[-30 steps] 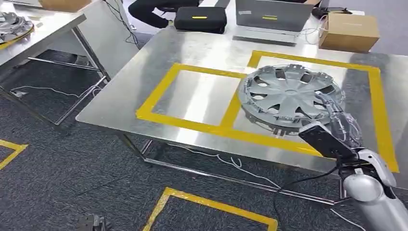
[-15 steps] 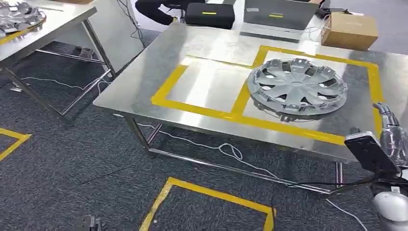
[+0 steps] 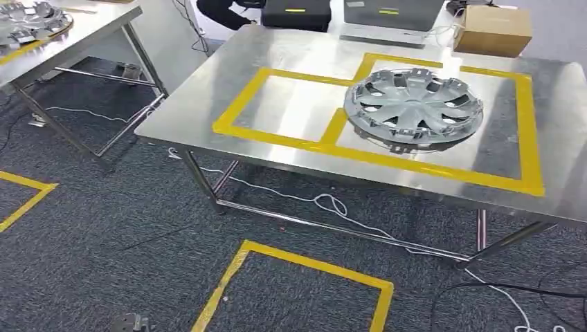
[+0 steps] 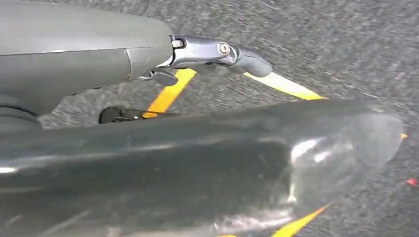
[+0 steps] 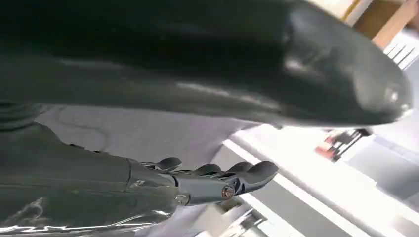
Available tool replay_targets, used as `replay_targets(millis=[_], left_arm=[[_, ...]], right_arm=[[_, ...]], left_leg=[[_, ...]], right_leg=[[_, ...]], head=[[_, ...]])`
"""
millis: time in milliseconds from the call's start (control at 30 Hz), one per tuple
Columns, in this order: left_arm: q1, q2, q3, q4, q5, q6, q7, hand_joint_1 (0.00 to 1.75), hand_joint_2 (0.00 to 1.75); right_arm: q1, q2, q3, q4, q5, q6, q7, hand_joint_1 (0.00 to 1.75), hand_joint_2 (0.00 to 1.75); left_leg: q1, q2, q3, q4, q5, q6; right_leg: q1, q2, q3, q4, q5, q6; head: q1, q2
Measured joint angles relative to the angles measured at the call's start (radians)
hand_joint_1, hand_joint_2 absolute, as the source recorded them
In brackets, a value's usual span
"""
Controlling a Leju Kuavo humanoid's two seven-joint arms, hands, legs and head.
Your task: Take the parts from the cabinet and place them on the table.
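Observation:
A silver wheel cover (image 3: 413, 107) lies flat on the steel table (image 3: 304, 62), inside the right-hand square of yellow tape; the left square beside it is bare. No hand touches it. My left hand (image 4: 163, 143) hangs over dark carpet crossed by yellow tape, its fingers (image 4: 232, 52) stretched out straight and apart from the thumb, holding nothing. My right hand (image 5: 148, 89) is also empty, its fingers (image 5: 237, 177) extended and apart from the thumb.
A cardboard box (image 3: 493, 31), a black case (image 3: 296, 14) and a grey laptop (image 3: 391, 14) sit along the table's far edge. A second table at far left holds more wheel covers (image 3: 31, 17). White cables (image 3: 325, 204) trail under the table; a yellow floor square (image 3: 297, 283) lies in front.
My right hand let go of the wheel cover's near edge and drew back down out of the head view. The cover stays on the table. The camera has shifted a little.

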Motion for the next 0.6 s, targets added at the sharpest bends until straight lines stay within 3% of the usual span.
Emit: replay_targets(millis=[33,67,100,167,200,233,267,300,333,367,400,433,467,500,533,567,600], left_arm=[[-0.002,-0.001,0.003,0.0,-0.007,0.001,0.0,0.0,0.0],[-0.005,-0.002,0.004,0.0,-0.01,0.001,-0.003,0.0,0.0],[-0.008,-0.003,0.005,0.0,-0.016,0.001,-0.003,0.0,0.0],[-0.007,-0.005,0.011,0.0,-0.023,0.001,-0.006,0.0,0.0],[-0.005,-0.006,0.016,0.002,-0.028,0.001,-0.006,0.0,0.0],[-0.006,-0.006,0.021,0.002,-0.031,0.001,-0.006,0.0,0.0],[-0.005,-0.006,0.025,0.002,-0.035,0.001,-0.007,0.0,0.0],[-0.005,-0.006,0.029,0.002,-0.039,0.0,-0.008,0.0,0.0],[-0.006,-0.006,0.03,0.002,-0.039,0.0,-0.009,0.0,0.0],[-0.006,-0.006,0.031,0.002,-0.04,-0.001,-0.009,0.0,0.0],[-0.006,-0.006,0.032,0.002,-0.04,-0.001,-0.009,0.0,0.0],[-0.006,-0.007,0.034,0.002,-0.041,-0.001,-0.009,0.0,0.0],[-0.006,-0.007,0.036,0.002,-0.042,-0.001,-0.009,0.0,0.0],[-0.007,-0.008,0.037,0.002,-0.042,-0.001,-0.009,0.0,0.0],[-0.009,-0.008,0.037,0.002,-0.042,-0.001,-0.009,0.0,0.0],[-0.01,-0.008,0.038,0.002,-0.042,-0.001,-0.01,0.0,0.0],[-0.01,-0.007,0.039,0.002,-0.042,-0.001,-0.01,0.0,0.0]], right_arm=[[-0.009,0.023,-0.062,0.013,-0.015,0.01,-0.017,0.0,0.0],[-0.017,0.046,-0.136,0.031,-0.036,0.03,-0.032,0.0,0.0],[-0.029,0.064,-0.205,0.052,-0.049,0.049,-0.042,0.0,0.0],[-0.06,0.099,-0.336,0.115,-0.052,0.083,-0.053,0.0,0.0],[-0.074,0.116,-0.408,0.162,-0.041,0.103,-0.054,0.0,0.0],[-0.081,0.132,-0.468,0.202,-0.034,0.116,-0.057,0.0,0.0],[-0.09,0.147,-0.531,0.243,-0.026,0.129,-0.067,0.0,0.0],[-0.105,0.164,-0.59,0.281,-0.02,0.135,-0.082,0.0,0.0],[-0.119,0.174,-0.626,0.305,-0.015,0.138,-0.089,0.0,0.0],[-0.13,0.186,-0.66,0.328,-0.011,0.14,-0.094,0.0,0.0],[-0.136,0.196,-0.688,0.347,-0.008,0.143,-0.095,0.0,0.0],[-0.143,0.205,-0.71,0.358,-0.004,0.144,-0.095,0.0,0.0],[-0.15,0.211,-0.729,0.367,0.0,0.145,-0.094,0.0,0.0],[-0.158,0.215,-0.744,0.374,0.002,0.145,-0.094,0.0,0.0],[-0.164,0.217,-0.757,0.38,0.003,0.145,-0.094,0.0,0.0],[-0.171,0.22,-0.763,0.386,0.003,0.147,-0.093,0.0,0.0],[-0.178,0.223,-0.769,0.391,0.003,0.147,-0.092,0.0,0.0]], left_leg=[[0.002,0.0,0.073,-0.092,-0.014,0.001],[0.001,-0.004,0.12,-0.173,-0.035,0.007],[-0.004,-0.005,0.119,-0.182,-0.046,0.021],[-0.009,-0.005,0.107,-0.177,-0.036,0.035],[-0.004,-0.001,0.097,-0.18,-0.024,0.047],[-0.004,0.001,0.087,-0.18,-0.014,0.056],[-0.005,0.002,0.074,-0.18,-0.002,0.064],[-0.007,0.002,0.057,-0.179,0.011,0.067],[-0.011,0.003,0.044,-0.179,0.023,0.068],[-0.014,0.006,0.025,-0.177,0.037,0.069],[-0.015,0.007,0.009,-0.176,0.049,0.069],[-0.017,0.009,-0.007,-0.175,0.061,0.068],[-0.017,0.01,-0.021,-0.172,0.07,0.065],[-0.016,0.01,-0.036,-0.169,0.08,0.062],[-0.017,0.01,-0.044,-0.166,0.09,0.057],[-0.02,0.01,-0.048,-0.164,0.097,0.051],[-0.021,0.011,-0.044,-0.165,0.107,0.046]], right_leg=[[0.001,0.0,-0.007,0.005,0.007,0.006],[0.005,-0.002,-0.017,0.014,0.011,0.011],[0.005,-0.004,-0.021,0.013,0.025,0.017],[0.001,-0.004,-0.022,0.003,0.046,0.026],[-0.002,-0.001,-0.028,0.003,0.047,0.031],[-0.003,0.0,-0.037,0.017,0.013,0.036],[-0.002,0.0,-0.055,0.064,-0.051,0.038],[-0.001,0.001,-0.079,0.146,-0.121,0.04],[-0.001,0.001,-0.099,0.223,-0.166,0.04],[-0.001,0.001,-0.113,0.3,-0.192,0.039],[-0.001,0.001,-0.108,0.333,-0.181,0.038],[-0.001,0.001,-0.081,0.323,-0.145,0.036],[-0.001,0.001,-0.037,0.279,-0.104,0.035],[-0.001,0.001,0.033,0.195,-0.074,0.034],[-0.002,0.001,0.112,0.092,-0.087,0.034],[0.002,0.002,0.18,-0.008,-0.13,0.033],[0.003,0.005,0.178,-0.019,-0.132,0.025]], head=[[0.0,0.0],[0.0,0.0],[0.002,0.0],[0.002,0.0],[0.0,0.0],[0.003,0.0],[0.007,0.0],[0.01,0.0],[0.01,0.0],[0.01,0.0],[0.01,0.0],[0.01,0.0],[0.009,0.0],[0.01,0.0],[0.01,0.0],[0.011,0.0],[0.005,0.0]])
